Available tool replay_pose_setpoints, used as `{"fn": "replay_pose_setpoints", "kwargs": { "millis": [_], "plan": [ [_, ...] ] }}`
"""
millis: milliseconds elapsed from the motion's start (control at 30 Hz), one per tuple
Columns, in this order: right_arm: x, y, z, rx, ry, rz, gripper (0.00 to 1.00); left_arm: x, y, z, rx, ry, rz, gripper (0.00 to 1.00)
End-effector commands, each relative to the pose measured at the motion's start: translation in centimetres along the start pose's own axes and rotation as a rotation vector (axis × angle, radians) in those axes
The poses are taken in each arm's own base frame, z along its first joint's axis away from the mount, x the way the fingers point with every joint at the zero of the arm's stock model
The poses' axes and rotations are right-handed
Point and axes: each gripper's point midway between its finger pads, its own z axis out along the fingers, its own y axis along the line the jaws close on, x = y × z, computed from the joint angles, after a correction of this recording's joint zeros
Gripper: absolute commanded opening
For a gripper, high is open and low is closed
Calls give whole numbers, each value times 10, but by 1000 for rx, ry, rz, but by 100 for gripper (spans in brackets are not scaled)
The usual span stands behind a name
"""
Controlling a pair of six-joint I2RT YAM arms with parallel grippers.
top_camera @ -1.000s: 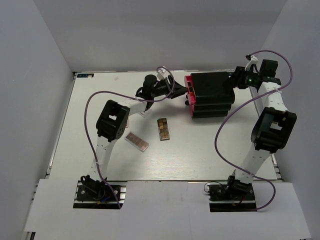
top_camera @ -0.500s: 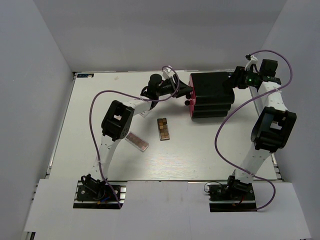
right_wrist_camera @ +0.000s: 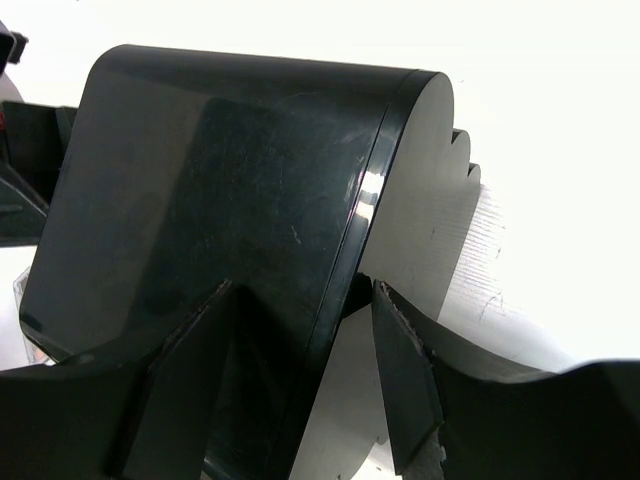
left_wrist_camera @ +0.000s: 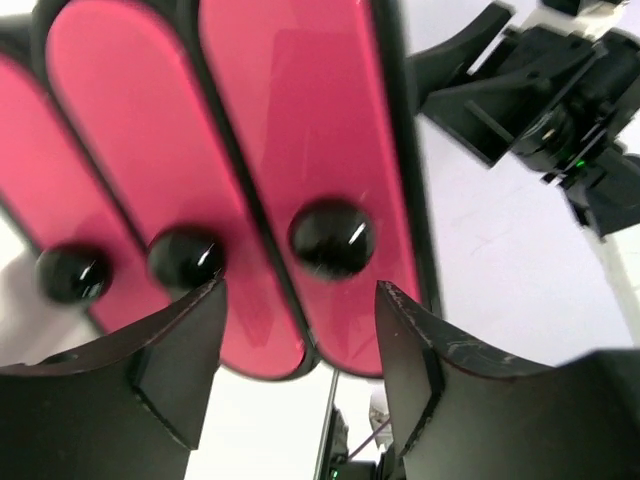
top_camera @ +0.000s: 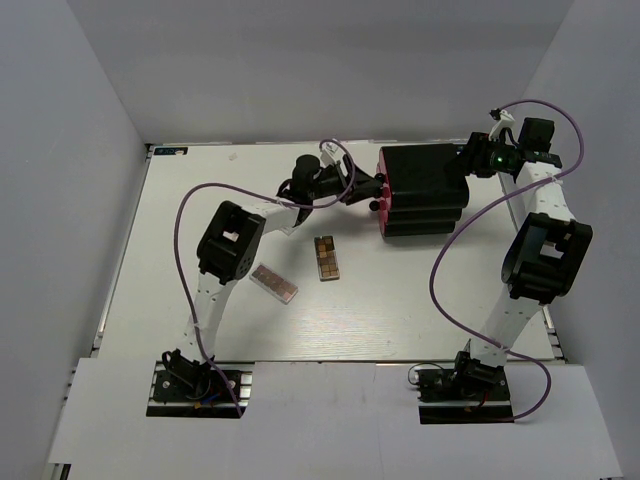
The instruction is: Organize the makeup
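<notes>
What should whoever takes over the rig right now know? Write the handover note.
Left gripper: open, with the knob of one pink drawer between its fingers, not touching it.
Right gripper: straddles the top rear edge of the black box; whether it clamps cannot be told.
Makeup: brown palette and pinkish palette lie apart on the table, left of the box and nearer the bases.
Done: nothing visibly stowed; drawer contents are hidden.
Left: probably open a drawer and put both palettes away.
</notes>
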Motion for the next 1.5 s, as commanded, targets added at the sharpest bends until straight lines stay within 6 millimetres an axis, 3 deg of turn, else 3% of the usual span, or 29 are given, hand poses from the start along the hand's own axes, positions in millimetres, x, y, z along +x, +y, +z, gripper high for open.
{"fn": "replay_pose_setpoints", "kwargs": {
  "millis": [0, 133, 167, 300, 467, 600, 900, 1467],
  "plan": [
    [36, 5, 15, -30, 111, 73, 62, -15, -26, -20, -5, -33, 56, 72],
    [37, 7, 16, -32, 114, 69, 63, -14, -26, -32, -12, -43, 72, 78],
    [37, 7, 16, -32, 114, 70, 63, -12, -15, -39, -32, -48, 57, 79],
    [37, 5, 16, -28, 114, 70, 63, -11, -8, -47, -44, -64, 51, 80],
    [39, 5, 18, -29, 118, 70, 63, -10, 11, -40, -62, -58, 26, 72],
    [40, 6, 18, -32, 121, 70, 62, -14, 10, -26, -42, -57, 24, 66],
    [43, 5, 20, -36, 127, 76, 62, -16, 25, -8, -47, -42, 9, 66],
    [45, 4, 22, -32, 131, 80, 62, -8, 28, 15, -15, -21, -28, 68]
  ]
}}
